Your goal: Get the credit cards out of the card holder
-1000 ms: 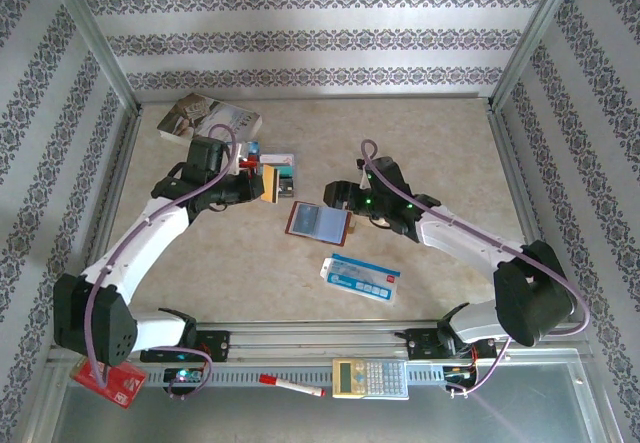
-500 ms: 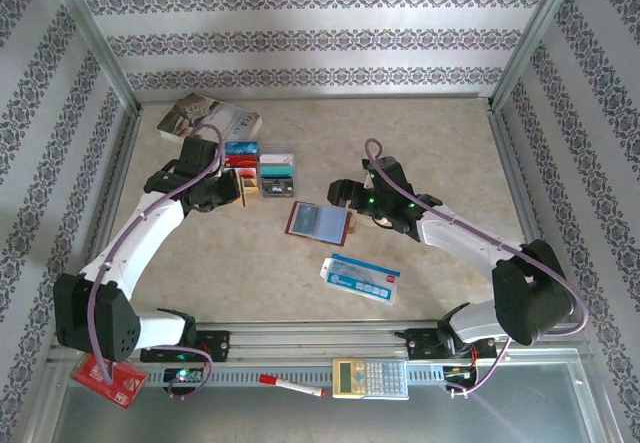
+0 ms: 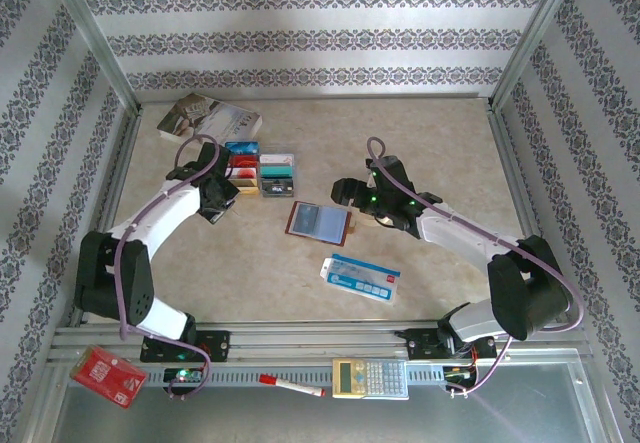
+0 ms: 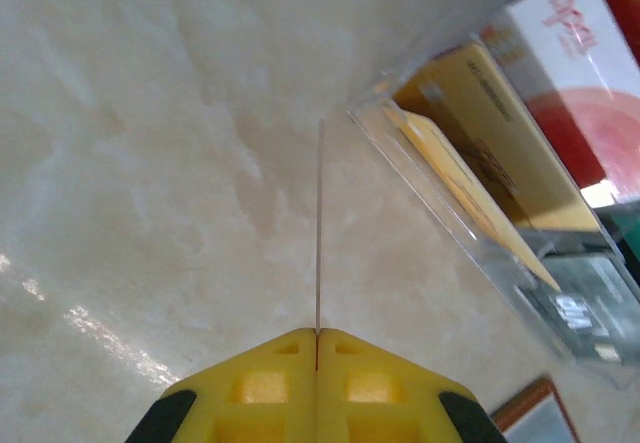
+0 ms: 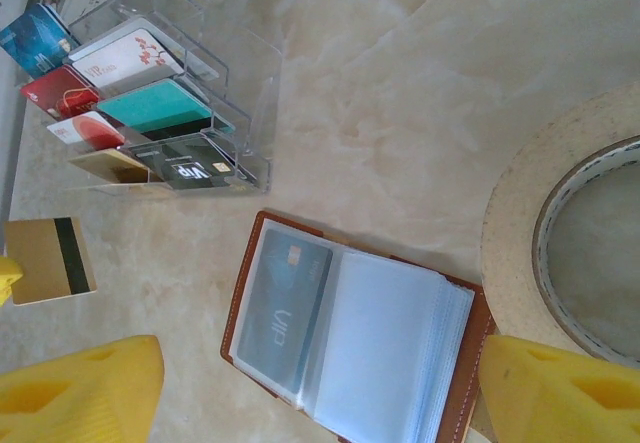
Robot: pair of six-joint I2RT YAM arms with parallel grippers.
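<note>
The card holder (image 3: 320, 221) lies open and flat near the middle of the counter (image 3: 440, 143), its clear sleeves facing up. In the right wrist view one grey-blue card (image 5: 285, 308) sits in the left-hand sleeve. The right end effector (image 5: 320, 403) hangs over the holder with its yellow fingers (image 5: 80, 393) spread wide and nothing between them. A tape roll (image 5: 560, 213) lies just beside the holder's outer edge.

The left end effector (image 4: 317, 338) is pressed together on a gold card (image 5: 50, 260) with a black stripe, which shows edge-on as a thin line in the left wrist view. It holds this card near the front corner of a clear tray (image 3: 262, 168). The tray stands just beyond the holder and carries blue, white, red, teal, black and gold cards (image 5: 155, 108) in its slots.
</note>
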